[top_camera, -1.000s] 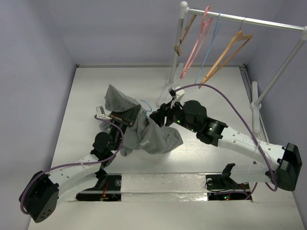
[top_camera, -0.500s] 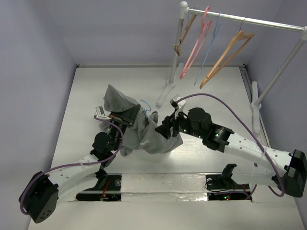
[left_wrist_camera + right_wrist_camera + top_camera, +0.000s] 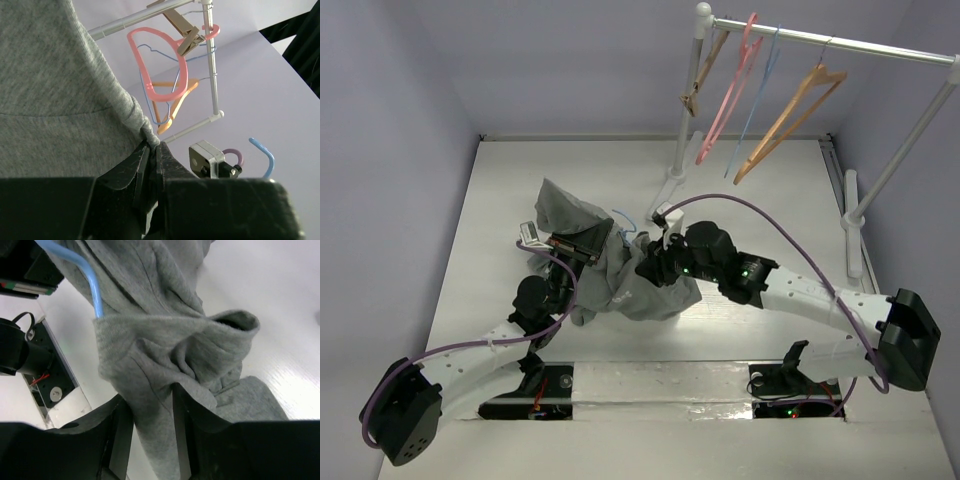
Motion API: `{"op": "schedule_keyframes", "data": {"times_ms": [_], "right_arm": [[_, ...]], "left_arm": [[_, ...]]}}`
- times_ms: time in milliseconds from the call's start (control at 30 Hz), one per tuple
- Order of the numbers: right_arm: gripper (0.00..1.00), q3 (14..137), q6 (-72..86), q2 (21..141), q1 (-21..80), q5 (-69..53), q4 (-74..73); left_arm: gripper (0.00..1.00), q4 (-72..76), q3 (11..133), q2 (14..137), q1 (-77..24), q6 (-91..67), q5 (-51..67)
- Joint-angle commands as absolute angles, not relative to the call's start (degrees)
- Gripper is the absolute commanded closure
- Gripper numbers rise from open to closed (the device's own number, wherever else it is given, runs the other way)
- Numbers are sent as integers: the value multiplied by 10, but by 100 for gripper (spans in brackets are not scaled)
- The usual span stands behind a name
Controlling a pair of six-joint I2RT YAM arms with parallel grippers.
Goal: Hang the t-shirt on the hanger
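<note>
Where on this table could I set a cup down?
Bare table lies along the left wall beside the shirt, across the far strip up to the rack's foot, and beyond the right arm. The middle is crowded: the left gripper pinches the shirt there, the right gripper is closing on it, and the arm bases fill the near edge.

T-shirt (image 3: pixel 620 285) held above table (image 3: pixel 510 170), hanger (image 3: pixel 93 284) perhaps inside

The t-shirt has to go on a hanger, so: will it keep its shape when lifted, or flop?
Probably floppy: the t-shirt hangs in loose folds and bunches up where the left gripper pinches it. Likely light too, as that small pinch holds it. The matte knit should not slip easily.
</note>
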State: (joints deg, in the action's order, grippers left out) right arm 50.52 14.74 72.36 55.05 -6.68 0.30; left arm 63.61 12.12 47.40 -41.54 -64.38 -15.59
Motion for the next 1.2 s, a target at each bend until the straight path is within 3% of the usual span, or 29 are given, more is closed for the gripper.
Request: {"op": "schedule_keyframes", "data": {"times_ms": [0,67,133,200,333,467,700,833,1033,1167], "right_arm": [[68,543,139,729,548,-58,50],[79,545,139,732,553,-42,47],[97,541,146,723,553,-26,42],[100,533,150,703,553,-4,32],[100,519,160,666,553,25,-4],[100,507,162,628,553,37,-43],[100,495,163,574,553,36,-82],[100,493,166,552,553,32,-100],[100,495,167,525,553,37,-130],[100,493,168,514,553,40,-137]], "left_arm": [[100,683,134,468,-414,-645,-145],[100,679,134,465,-414,-644,-145],[100,658,141,462,-414,-633,-144],[100,635,156,458,-414,-619,-145],[47,530,187,436,-414,-563,-168],[34,441,207,384,-414,-497,-216],[33,322,258,329,-409,-404,-291],[45,280,298,365,-409,-354,-288],[53,279,326,446,-403,-288,-270],[53,290,340,481,-387,-279,-236]]}}
